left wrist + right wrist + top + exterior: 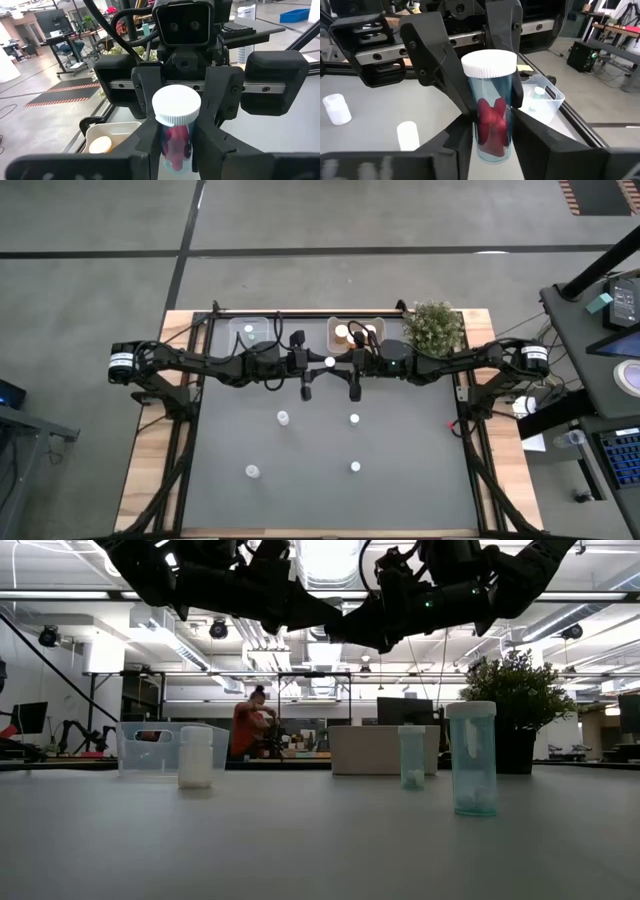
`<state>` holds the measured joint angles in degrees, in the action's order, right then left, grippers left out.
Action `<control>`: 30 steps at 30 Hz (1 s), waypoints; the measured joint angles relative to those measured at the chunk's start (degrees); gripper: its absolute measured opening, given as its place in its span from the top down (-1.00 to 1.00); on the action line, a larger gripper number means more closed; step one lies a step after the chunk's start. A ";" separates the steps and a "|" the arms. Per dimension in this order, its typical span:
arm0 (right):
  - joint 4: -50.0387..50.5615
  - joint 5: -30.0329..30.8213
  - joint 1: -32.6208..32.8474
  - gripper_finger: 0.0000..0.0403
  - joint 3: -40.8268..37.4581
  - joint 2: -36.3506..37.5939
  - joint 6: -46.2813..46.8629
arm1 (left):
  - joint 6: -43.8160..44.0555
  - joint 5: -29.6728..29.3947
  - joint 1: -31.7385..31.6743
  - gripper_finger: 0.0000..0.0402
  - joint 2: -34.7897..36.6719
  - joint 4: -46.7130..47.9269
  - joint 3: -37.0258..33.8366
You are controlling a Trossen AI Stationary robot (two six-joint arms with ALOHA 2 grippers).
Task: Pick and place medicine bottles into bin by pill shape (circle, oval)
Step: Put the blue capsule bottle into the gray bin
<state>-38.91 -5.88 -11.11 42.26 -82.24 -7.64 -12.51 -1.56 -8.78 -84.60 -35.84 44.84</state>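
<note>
**Bottle between both grippers, mid-air**

We note one medicine bottle [490, 112], clear blue with a white cap and red pills inside, raised above the table's [400, 450] rear centre. The left gripper [306, 373] and right gripper [353, 373] face each other, fingers of both narrowly parted and pressed on it. Four bottles [283, 418] stand below.

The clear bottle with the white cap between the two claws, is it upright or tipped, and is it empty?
Upright and not empty: the clear white-capped bottle stands cap up, with red pills at its bottom.
</note>
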 joint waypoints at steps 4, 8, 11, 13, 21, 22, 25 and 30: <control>1.31 0.03 0.00 0.21 0.07 0.00 0.37 | 0.00 -0.09 0.00 0.63 0.00 0.96 -0.06; 5.17 0.13 -0.14 0.01 0.07 1.16 0.58 | -0.44 -0.64 0.00 0.63 0.00 2.77 -0.12; 11.75 2.82 -0.27 -0.09 0.07 4.01 0.55 | -0.61 -2.10 -0.04 0.63 0.04 5.47 -0.15; 15.55 5.77 -0.26 -0.13 0.07 6.17 0.35 | -1.29 -3.28 -0.09 0.63 0.04 8.20 -0.15; 15.91 6.39 0.33 -0.09 1.23 8.51 0.26 | -1.42 -3.55 -0.11 0.63 -0.61 7.93 -0.17; 16.01 6.37 0.49 -0.09 1.53 8.01 0.22 | -1.44 -3.55 -0.11 0.63 -0.61 7.84 -0.11; 15.97 6.21 0.74 -0.09 2.86 6.31 0.17 | -1.44 -3.55 -0.15 0.63 -0.61 7.78 -0.11; 16.06 5.91 0.74 -0.09 5.80 2.78 0.15 | -1.44 -3.63 -0.15 0.63 -0.61 7.84 -0.11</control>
<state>-22.85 0.03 -10.37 48.06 -79.46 -7.49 -13.96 -5.19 -8.93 -85.21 -28.00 44.73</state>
